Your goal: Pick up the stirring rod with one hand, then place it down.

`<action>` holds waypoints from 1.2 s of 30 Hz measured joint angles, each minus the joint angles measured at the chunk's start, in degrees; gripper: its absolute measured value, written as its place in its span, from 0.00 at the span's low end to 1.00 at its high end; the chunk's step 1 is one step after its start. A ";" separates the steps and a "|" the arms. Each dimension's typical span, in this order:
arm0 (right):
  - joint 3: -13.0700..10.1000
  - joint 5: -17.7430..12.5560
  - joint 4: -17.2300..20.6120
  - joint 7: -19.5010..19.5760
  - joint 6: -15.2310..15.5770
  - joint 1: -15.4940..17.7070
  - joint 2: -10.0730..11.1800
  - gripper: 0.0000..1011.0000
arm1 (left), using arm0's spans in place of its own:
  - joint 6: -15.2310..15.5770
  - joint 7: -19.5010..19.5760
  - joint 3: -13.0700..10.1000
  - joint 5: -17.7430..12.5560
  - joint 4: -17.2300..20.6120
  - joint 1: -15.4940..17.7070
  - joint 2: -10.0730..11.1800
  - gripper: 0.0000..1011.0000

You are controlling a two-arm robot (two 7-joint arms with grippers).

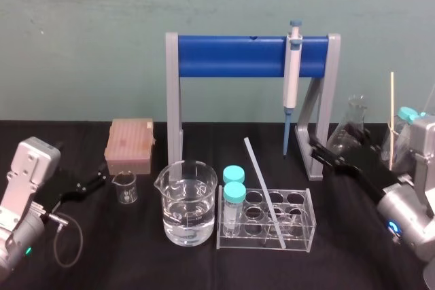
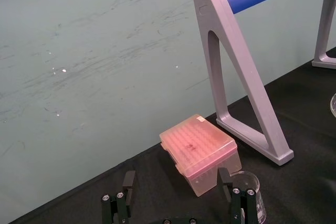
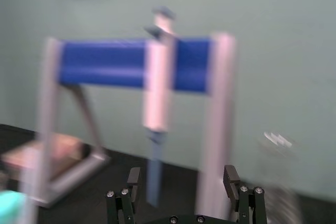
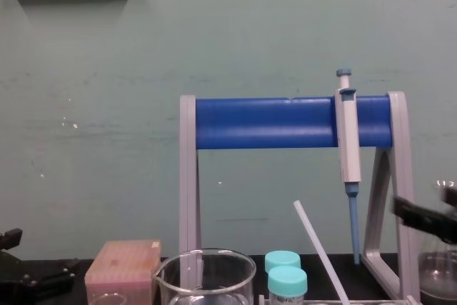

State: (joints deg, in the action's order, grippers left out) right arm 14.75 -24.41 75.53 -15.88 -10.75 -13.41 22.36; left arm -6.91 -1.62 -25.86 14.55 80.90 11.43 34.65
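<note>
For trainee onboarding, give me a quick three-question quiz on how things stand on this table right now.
1. True or false: the stirring rod lies flat on the table.
2. The pipette hangs from: A) the blue stand; B) the large beaker; C) the pink tip box.
3. Fill in: the left gripper and the right gripper both have their fingers ____.
Key: 1 false, it leans tilted in the test-tube rack; 2 A; 3 open.
</note>
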 joint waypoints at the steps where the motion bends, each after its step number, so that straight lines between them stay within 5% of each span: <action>1: -0.38 0.47 0.16 1.52 0.91 0.39 -0.11 0.99 | 0.00 0.00 0.00 0.00 0.00 0.00 0.00 0.99; 5: -1.61 2.43 0.39 6.57 4.80 1.84 -0.58 0.99 | 0.00 0.00 0.00 0.00 0.00 0.00 0.00 0.99; 13: -2.49 2.86 -0.89 7.90 9.78 2.29 -1.31 0.99 | 0.00 0.00 0.00 0.00 0.00 0.00 0.00 0.99; 36: -2.43 2.88 -0.57 7.94 8.71 2.26 -1.17 0.99 | 0.00 0.00 0.00 0.00 0.00 0.00 0.00 0.99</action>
State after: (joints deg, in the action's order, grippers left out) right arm 12.32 -21.53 74.96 -7.93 -2.04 -11.15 21.18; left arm -6.91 -1.62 -25.86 14.55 80.90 11.43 34.64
